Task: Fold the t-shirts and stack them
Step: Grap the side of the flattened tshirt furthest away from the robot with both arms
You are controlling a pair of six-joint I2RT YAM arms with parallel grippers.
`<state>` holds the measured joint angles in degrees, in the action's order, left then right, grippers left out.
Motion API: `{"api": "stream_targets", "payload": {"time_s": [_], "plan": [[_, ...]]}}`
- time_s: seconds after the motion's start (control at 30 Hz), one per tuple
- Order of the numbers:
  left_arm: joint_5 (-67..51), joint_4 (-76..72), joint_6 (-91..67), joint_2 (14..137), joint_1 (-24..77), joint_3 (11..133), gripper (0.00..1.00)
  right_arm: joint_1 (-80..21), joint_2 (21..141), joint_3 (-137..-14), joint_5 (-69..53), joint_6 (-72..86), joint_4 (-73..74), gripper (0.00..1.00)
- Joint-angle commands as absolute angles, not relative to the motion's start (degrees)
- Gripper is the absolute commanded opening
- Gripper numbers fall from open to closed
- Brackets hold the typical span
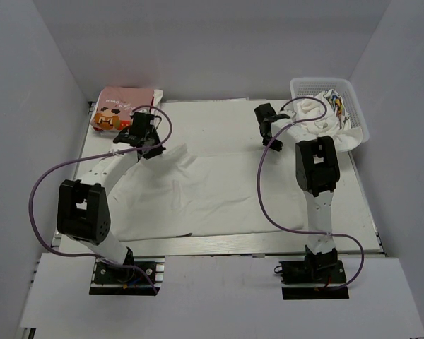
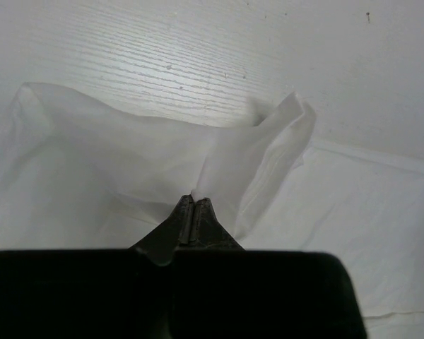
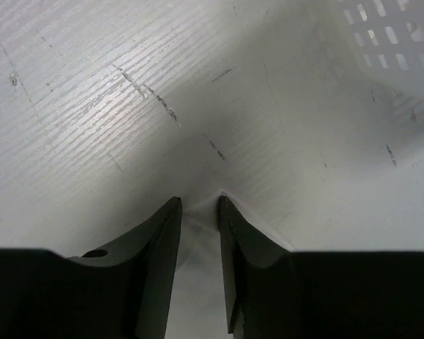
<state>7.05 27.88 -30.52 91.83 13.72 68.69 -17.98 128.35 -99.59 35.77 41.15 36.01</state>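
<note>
Your desk (image 1: 350,205) is a white board with a fine wood grain and a few dark scuffs on it. Most of the middle is covered by a big white tee (image 1: 212,194), spread out pretty flat but wrinkly, with its near hem running close to the desk's front edge. Its far-left corner is bunched up off the surface. In the back left corner you've got a pink tee (image 1: 124,106), folded, cartoon print facing up. In the back right corner sits a white lattice basket (image 1: 359,113) with more cloth (image 1: 314,113) heaped in it, some drooping over the near rim.
</note>
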Motion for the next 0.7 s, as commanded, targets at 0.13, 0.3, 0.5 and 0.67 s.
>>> {"api": "stream_targets", "payload": {"time_s": [0.13, 0.3, 0.5, 0.67], "plan": [[7.21, 28.39, -32.61, 85.09, 13.80, 67.33, 0.00, -17.58, 124.46, -96.86, 36.30, 40.35, 37.71, 0.13], [7.21, 29.00, -33.74, 83.50, 13.80, 66.80, 0.00, -17.58, 122.08, -93.52, 36.30, 39.47, 36.91, 0.00], [7.21, 29.53, -34.28, 80.87, 13.80, 65.74, 0.00, -18.02, 119.36, -93.43, 37.79, 33.24, 33.14, 0.00], [5.89, 29.53, -34.28, 78.32, 13.80, 64.69, 0.00, -18.19, 113.47, -89.66, 35.42, 26.72, 28.22, 0.00]]}}
